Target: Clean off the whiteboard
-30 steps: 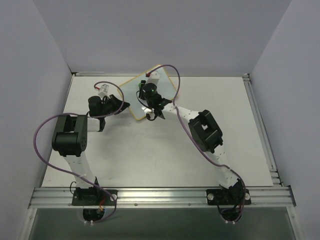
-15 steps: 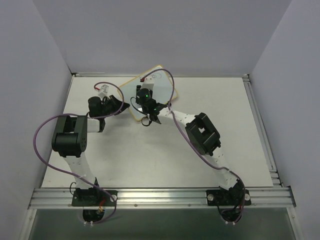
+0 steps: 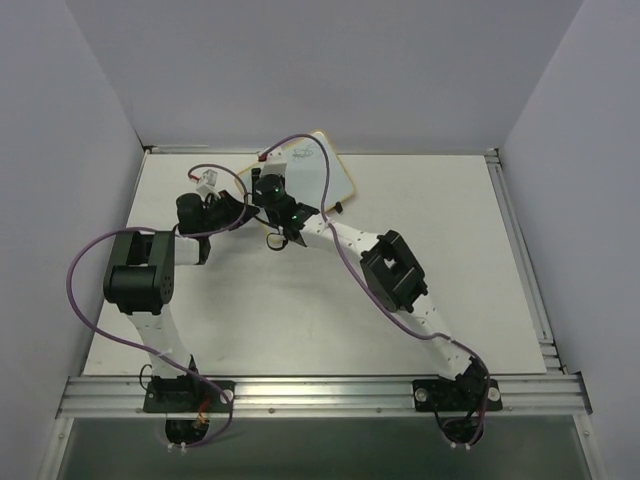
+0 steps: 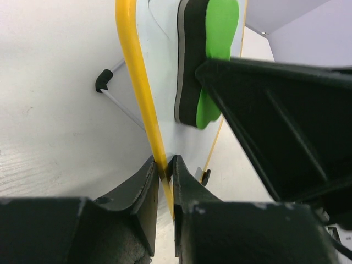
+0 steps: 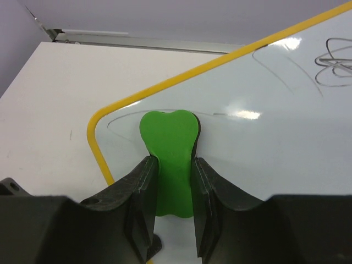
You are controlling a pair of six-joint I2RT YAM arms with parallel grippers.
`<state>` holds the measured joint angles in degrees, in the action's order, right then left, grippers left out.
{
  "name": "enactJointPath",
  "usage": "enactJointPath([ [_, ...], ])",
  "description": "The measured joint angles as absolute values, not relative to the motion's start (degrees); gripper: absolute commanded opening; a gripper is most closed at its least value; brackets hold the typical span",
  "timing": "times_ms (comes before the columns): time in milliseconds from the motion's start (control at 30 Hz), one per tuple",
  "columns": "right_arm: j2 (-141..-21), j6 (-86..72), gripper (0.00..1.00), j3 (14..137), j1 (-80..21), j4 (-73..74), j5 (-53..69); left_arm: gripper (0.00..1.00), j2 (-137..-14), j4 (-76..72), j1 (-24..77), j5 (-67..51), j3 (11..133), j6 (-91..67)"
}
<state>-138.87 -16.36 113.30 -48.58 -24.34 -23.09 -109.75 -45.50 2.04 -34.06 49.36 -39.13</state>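
The left gripper [image 4: 165,165] is pinching the thin yellow frame of the whiteboard [image 4: 162,55], its fingers pressed together on the rim and steadying the board near the far edge of the tabletop, a little left of the middle. The board is looking light, thin and stiff, with a glossy face that is probably slippery, so the rim is seeming the sensible place to hold it; a weak pinch is risking a slide under the wiping push. A black-capped wire foot [image 4: 103,81] is sticking out beside the frame over the table [image 4: 44,137]. To the right, the right gripper [image 5: 175,176] is squeezing a green eraser [image 5: 168,135], soft and spongy by its look, and appears to be touching it to the board's face close to a rounded corner. A scribble [image 5: 335,63] is sitting further along the face. A purple cable [image 3: 300,138] is arching over the board, and the grippers are working near each other, so crowding is looking like the main hazard.
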Motion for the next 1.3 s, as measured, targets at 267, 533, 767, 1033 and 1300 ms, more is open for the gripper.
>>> enactJointPath([
  [267,-142.8,-15.9,0.02,122.0,-43.5,-22.5,-20.0,0.08,-109.8,-45.5,2.1,-33.9,49.4,-39.1],
  [533,-143.3,-14.3,0.02,123.7,-39.3,-21.4,-19.9,0.08,-109.8,-45.5,2.2,-33.9,49.4,-39.1],
  [767,-145.5,-9.5,0.02,128.7,-42.3,-18.8,-21.6,0.08,-109.7,-45.5,2.2,-33.9,49.4,-38.7],
  [1033,-147.0,-7.4,0.02,131.1,-49.9,-18.2,-20.0,0.08,-109.7,-45.5,2.2,-33.9,49.4,-38.5],
  [1300,-144.9,-6.9,0.01,126.1,-50.4,-20.0,-17.0,0.08,-109.7,-45.2,2.2,-33.7,49.4,-38.4],
])
